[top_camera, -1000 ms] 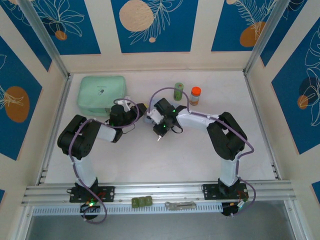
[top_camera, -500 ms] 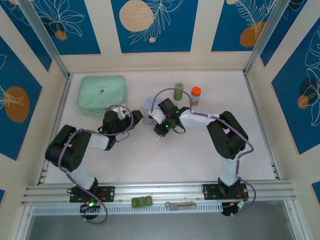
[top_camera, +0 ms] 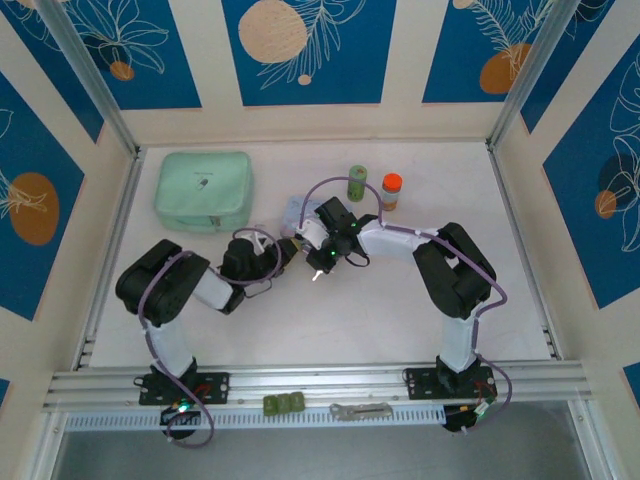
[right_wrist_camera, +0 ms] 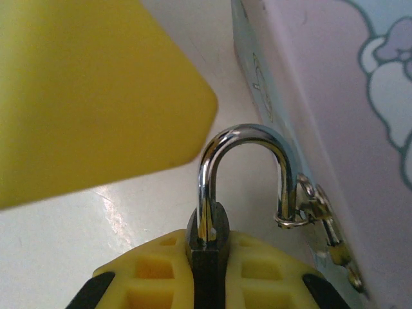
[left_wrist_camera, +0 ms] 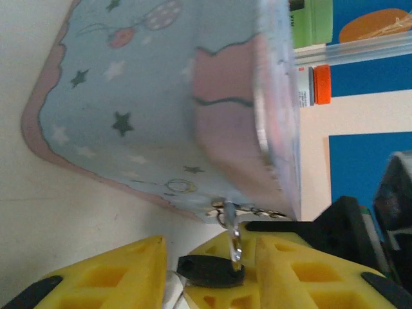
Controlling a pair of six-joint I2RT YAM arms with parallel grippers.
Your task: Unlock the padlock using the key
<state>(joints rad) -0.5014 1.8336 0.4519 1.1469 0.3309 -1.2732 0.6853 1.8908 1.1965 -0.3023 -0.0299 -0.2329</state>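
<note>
Hanging from the hasp of the pale blue tin [left_wrist_camera: 148, 116], the padlock [right_wrist_camera: 207, 238] sits just beside the tin's side wall, its dark body seen edge-on. Its silver shackle [right_wrist_camera: 244, 132] arches up. One leg enters the body. The other threads a small ring [right_wrist_camera: 291, 219] at the hasp, and its end is free of the body. The right gripper [right_wrist_camera: 207, 277] is clamped on the padlock body, with a yellow finger on each flat side, and holds it level with the hasp. The left gripper [left_wrist_camera: 209, 283] is drawn up close on the opposite side. Its fingers [left_wrist_camera: 109, 277] stand partway apart with the dark body in the gap between them. Whether they pinch the key, or anything at all, I cannot tell. The keyhole is not visible either. From above, both wrists meet at the tin near the middle of the table [top_camera: 400, 310], with a green case [top_camera: 203, 190], a green cylinder [top_camera: 357, 183] and an orange-capped bottle [top_camera: 391, 190] well apart behind.

Judgement: the step in hand is steadying the lock and bringing the left gripper in to take hold of it, and the lock is already opened. The next move calls for the right grip to stay rigid while the left closes on the padlock. Only then does the right let go. The hasp ring leaves slack, so the body may swing if pushed off-axis.
</note>
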